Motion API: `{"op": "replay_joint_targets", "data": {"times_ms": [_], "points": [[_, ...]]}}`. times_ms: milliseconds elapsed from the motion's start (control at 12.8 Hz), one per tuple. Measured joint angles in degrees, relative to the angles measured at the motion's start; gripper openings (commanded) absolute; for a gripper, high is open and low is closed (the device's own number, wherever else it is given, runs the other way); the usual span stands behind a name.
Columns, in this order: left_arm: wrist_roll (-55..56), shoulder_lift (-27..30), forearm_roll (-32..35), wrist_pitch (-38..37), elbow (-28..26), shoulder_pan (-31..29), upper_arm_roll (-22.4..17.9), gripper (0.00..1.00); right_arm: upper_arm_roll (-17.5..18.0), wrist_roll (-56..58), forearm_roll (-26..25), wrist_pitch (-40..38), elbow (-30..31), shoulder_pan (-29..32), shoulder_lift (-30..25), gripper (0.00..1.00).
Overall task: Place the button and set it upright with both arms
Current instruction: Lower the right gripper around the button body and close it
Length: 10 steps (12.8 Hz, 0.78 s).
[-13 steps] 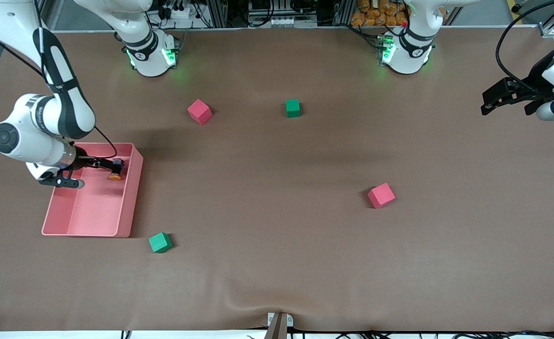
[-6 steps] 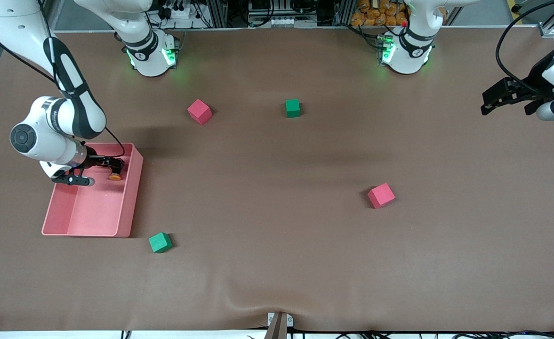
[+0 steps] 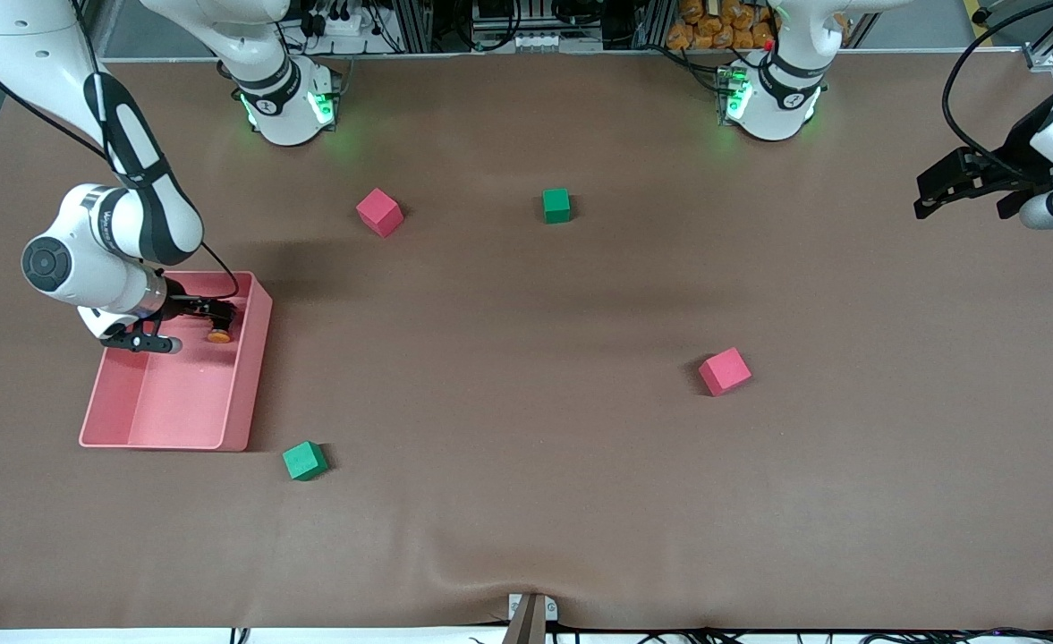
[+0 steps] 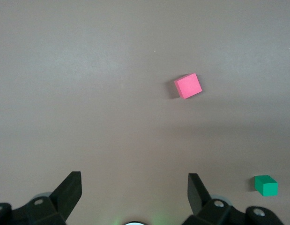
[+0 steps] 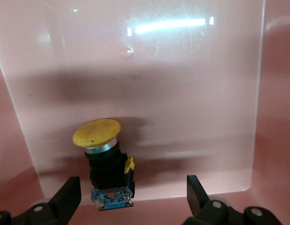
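The button [image 3: 218, 334] lies in the pink bin [image 3: 256, 367], at the end of the bin nearer the robot bases, its orange cap pointing toward the front camera. In the right wrist view the button [image 5: 102, 159] shows its yellow-orange cap, black body and a blue base. My right gripper [image 3: 225, 313] points almost straight down into the bin. It is open [image 5: 133, 180], and the button's base sits between the fingers, close to one of them and not gripped. My left gripper [image 3: 929, 195] is open [image 4: 134, 177] and empty, waiting above the table at the left arm's end.
Two red cubes [image 3: 379, 212] [image 3: 724, 371] and two green cubes [image 3: 556, 205] [image 3: 304, 461] lie spread over the brown table. The left wrist view shows a red cube [image 4: 188, 86] and a green cube [image 4: 266, 185]. The bin's walls [image 5: 276, 117] stand around the right gripper.
The right arm's wrist has swung in closer to the bin while its fingertips stayed by the button. The button and the left arm have not moved.
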<state>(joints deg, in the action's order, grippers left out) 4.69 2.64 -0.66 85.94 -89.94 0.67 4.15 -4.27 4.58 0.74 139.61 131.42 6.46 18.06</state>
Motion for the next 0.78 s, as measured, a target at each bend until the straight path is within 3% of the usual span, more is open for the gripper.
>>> {"op": "replay_joint_targets", "data": {"times_ms": [779], "points": [[0.0,0.0,0.0,0.0,0.0,0.0,0.0,1.0,0.5,-0.8,0.0,1.2,0.1,-4.5,0.9,1.0]]}}
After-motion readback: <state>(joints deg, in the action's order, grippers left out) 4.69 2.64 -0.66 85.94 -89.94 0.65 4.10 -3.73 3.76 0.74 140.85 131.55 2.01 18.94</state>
